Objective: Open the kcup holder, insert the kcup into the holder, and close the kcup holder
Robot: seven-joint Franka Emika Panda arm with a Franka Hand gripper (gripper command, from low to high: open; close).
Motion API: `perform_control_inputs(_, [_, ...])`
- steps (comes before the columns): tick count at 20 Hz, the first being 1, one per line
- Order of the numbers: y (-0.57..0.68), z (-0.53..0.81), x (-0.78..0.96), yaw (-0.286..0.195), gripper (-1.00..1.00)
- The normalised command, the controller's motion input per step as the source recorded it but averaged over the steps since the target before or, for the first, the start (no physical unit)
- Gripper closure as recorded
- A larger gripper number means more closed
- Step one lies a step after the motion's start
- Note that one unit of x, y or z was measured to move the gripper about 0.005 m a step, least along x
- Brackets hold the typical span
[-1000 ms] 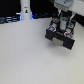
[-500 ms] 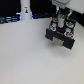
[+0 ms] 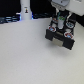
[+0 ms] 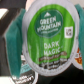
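The kcup (image 4: 48,36) fills the wrist view, its green lid printed with "Green Mountain Dark Magic" and a pale rim around it. In the exterior view the black kcup holder (image 3: 61,37) stands at the back right with its drawer pulled out and round pod slots showing. My gripper (image 3: 60,21) hangs straight over those slots and looks shut on the kcup (image 3: 60,23), a small green spot at its tips. The fingers themselves show on both sides of the pod in the wrist view. Whether the pod touches a slot I cannot tell.
A tall white bottle-like object (image 3: 25,10) with a dark marking stands at the back of the exterior view's left. A dark band (image 3: 10,20) runs along the far edge of the white table (image 3: 25,55). Other pods (image 4: 14,30) show beside the kcup.
The gripper stays over the open holder with the kcup. Any shift between the frames is very small.
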Motion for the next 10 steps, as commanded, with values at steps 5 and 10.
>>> perform_control_inputs(5, [-0.01,0.09,0.09,-0.003,1.00])
perform_control_inputs(10, [0.14,-0.24,0.12,0.012,1.00])
